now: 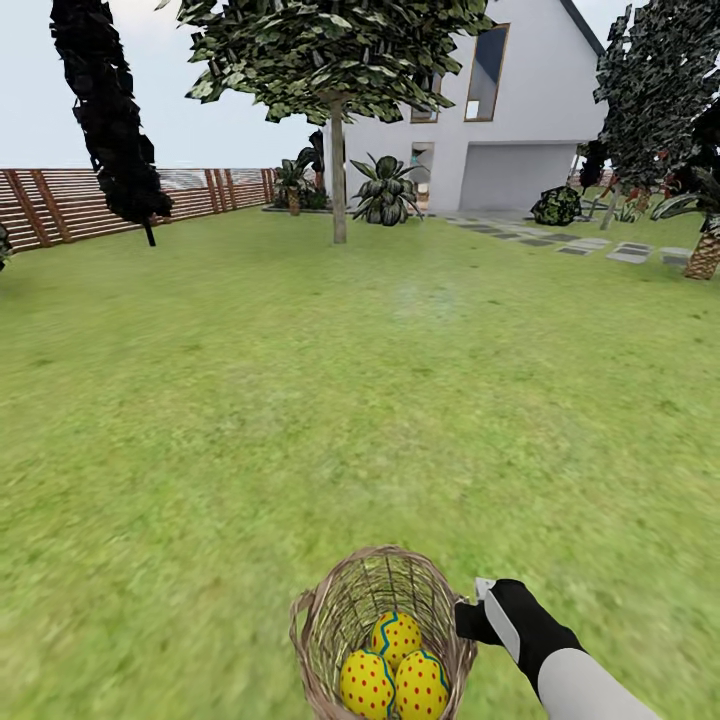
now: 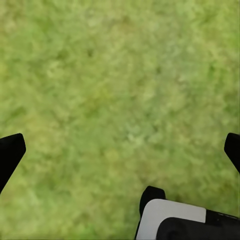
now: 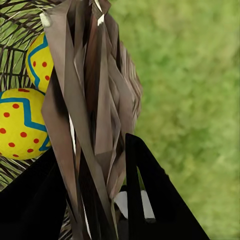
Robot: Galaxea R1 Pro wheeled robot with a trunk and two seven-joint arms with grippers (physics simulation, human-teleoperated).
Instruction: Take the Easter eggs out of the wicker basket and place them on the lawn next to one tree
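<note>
A white house (image 1: 520, 110) with a tall window (image 1: 486, 72) stands far off, a slatted wooden fence (image 1: 60, 203) left, grey stepping stones (image 1: 600, 246) right, under pale sky.

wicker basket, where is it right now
In the head view the wicker basket sits at bottom centre, eggs inside, with the right gripper clamped on its rim.

A white house (image 1: 520, 110) stands at upper right, a grey stepping-stone path (image 1: 560, 240) below it. A slatted wooden fence (image 1: 60, 205) crosses the upper left behind a dark conical tree (image 1: 105, 110).
</note>
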